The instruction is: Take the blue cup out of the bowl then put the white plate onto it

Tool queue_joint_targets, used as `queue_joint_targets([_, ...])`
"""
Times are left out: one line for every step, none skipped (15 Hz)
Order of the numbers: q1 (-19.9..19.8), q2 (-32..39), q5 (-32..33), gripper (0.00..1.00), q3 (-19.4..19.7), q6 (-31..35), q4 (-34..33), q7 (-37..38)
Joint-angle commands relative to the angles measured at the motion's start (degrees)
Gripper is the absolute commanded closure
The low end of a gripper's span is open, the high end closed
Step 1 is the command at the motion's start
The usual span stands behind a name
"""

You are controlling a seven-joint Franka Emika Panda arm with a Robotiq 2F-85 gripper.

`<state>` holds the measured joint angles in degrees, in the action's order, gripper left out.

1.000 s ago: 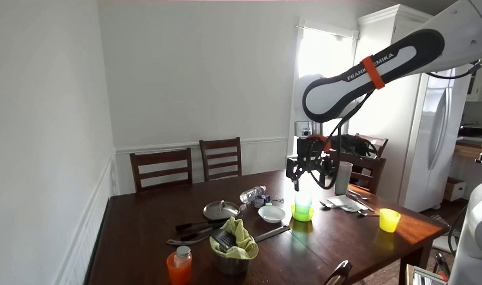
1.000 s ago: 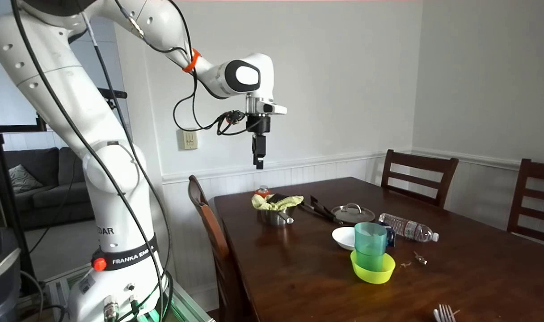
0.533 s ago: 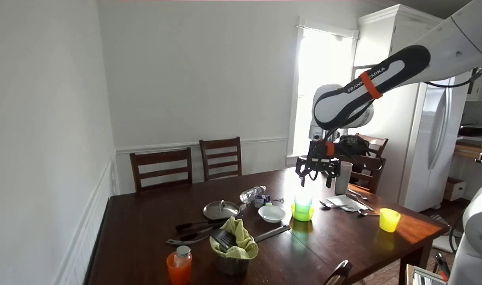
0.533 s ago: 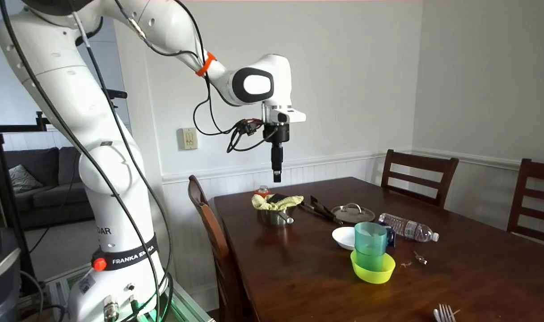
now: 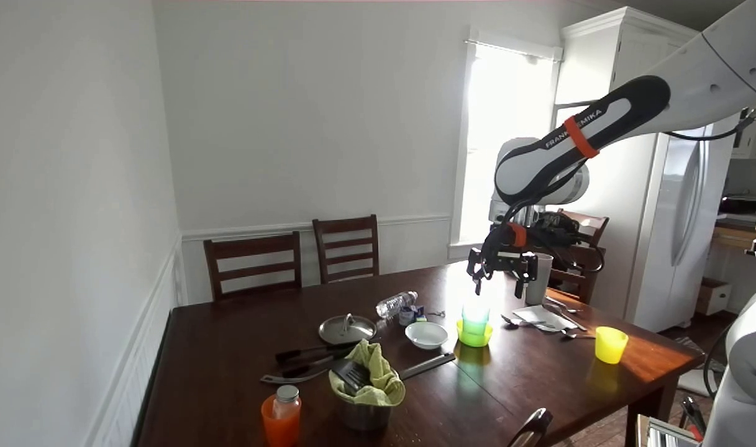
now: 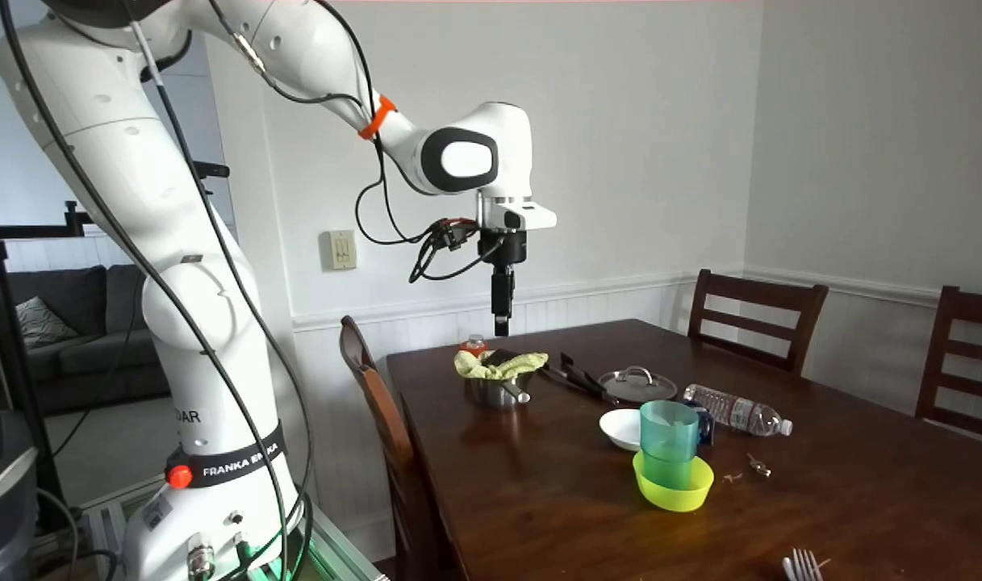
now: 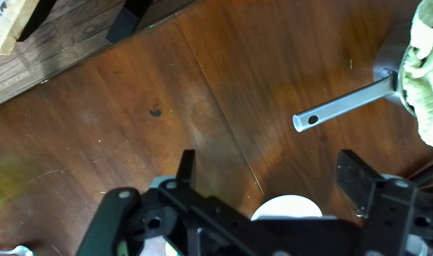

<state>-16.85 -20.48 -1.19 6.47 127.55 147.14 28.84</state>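
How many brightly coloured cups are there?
3: the blue cup in the lime-green bowl, the orange cup near the metal pot, the yellow cup near a sunlit corner of the table. The arm may hide others.

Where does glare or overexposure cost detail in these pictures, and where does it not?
In an exterior view, the window is blown out, and glare swallows the top of the blue cup; in an exterior view, the lime-green bowl keeps clear edges; in the wrist view, the white plate burns to flat white, partly hidden by the gripper.
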Motion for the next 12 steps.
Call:
queue_joint_targets([0.00, -0.02, 0.00, 0.00, 0.02, -0.18, -0.11, 0.00])
queue_joint_targets([0.00, -0.02, 0.00, 0.00, 0.02, -0.18, -0.11, 0.00])
queue_joint_targets([0.00, -0.02, -0.02, 0.00, 0.02, -0.18, -0.11, 0.00])
queue_joint_targets([-0.75, 0.87, 0.79, 0.00, 0.44, 0.46, -0.86, 0.08])
queue_joint_targets([-1.75, 1.81, 2.45, 0.00, 0.91, 1.38, -1.55, -0.19])
queue_joint_targets([-2.64, 2.34, 4.54, 0.00, 1.12, 3.01, -1.76, -0.35])
queue_joint_targets([-3.01, 3.31, 5.13, 0.00, 2.02, 3.81, -2.43, -1.96])
queue_joint_targets([-3.77, 4.52, 6.47, 0.00, 2.61, 4.79, -3.16, -2.79])
queue_joint_targets([-4.56, 5.56, 7.61, 0.00, 3.11, 5.96, -3.74, -2.69])
queue_joint_targets([-4.82, 6.87, 7.62, 0.00, 4.13, 6.70, -4.59, -4.02])
queue_joint_targets([-4.81, 8.28, 6.87, 0.00, 5.21, 6.80, -5.46, -5.55])
queue_joint_targets([-5.29, 10.14, 7.07, 0.00, 6.18, 7.41, -6.65, -6.24])
